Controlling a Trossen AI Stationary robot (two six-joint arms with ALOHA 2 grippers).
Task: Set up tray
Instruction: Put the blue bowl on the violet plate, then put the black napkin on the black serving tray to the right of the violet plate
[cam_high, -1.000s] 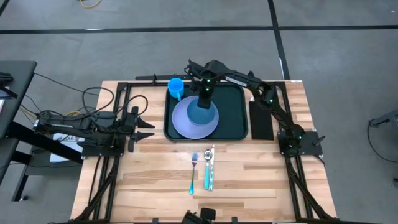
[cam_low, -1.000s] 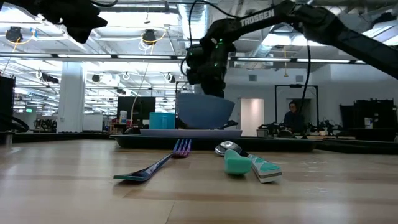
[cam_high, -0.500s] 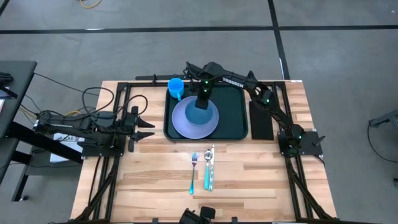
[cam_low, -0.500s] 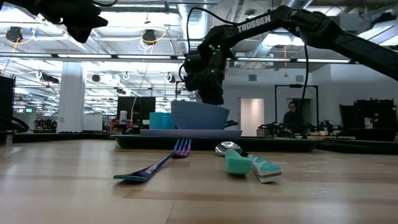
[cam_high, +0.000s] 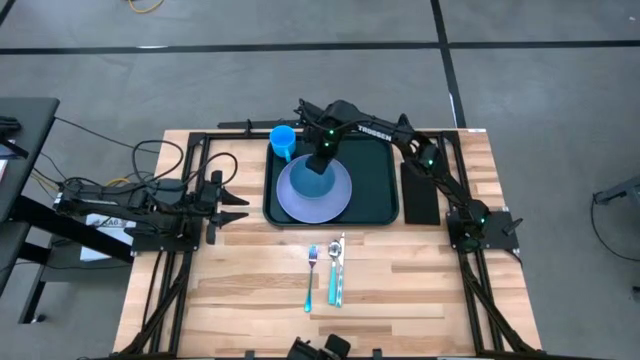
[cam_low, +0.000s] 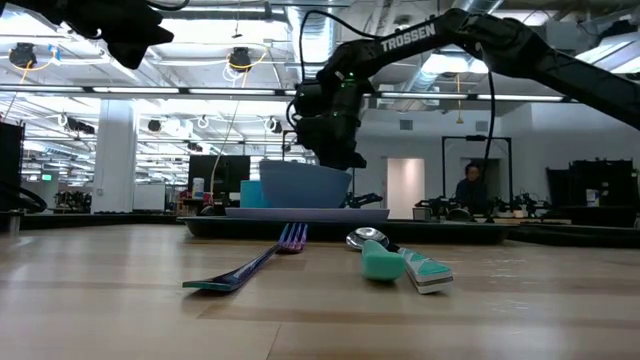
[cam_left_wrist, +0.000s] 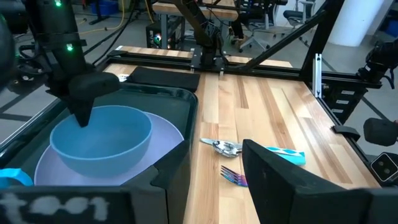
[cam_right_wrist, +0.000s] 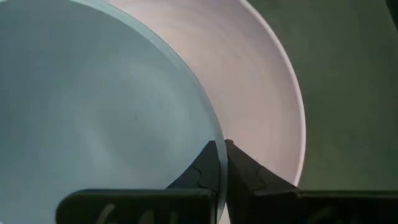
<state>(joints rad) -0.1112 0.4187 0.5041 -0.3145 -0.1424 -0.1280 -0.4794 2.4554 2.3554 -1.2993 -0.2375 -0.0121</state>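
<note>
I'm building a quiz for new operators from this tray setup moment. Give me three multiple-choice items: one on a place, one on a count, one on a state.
1. Where is the blue bowl?
A. on the lavender plate in the tray
B. on the bare wood beside the fork
C. inside the blue cup

2. How many utensils lie on the table in front of the tray?
A. none
B. three
C. five

3. What is the right gripper doing?
A. hanging open, far from everything
B. shut on the bowl's rim
C. holding the fork

Answers: 1 A, the left wrist view shows the bowl on the plate; 2 B, a fork, a spoon and a knife; 3 B, its fingers pinch the rim in the right wrist view.
</note>
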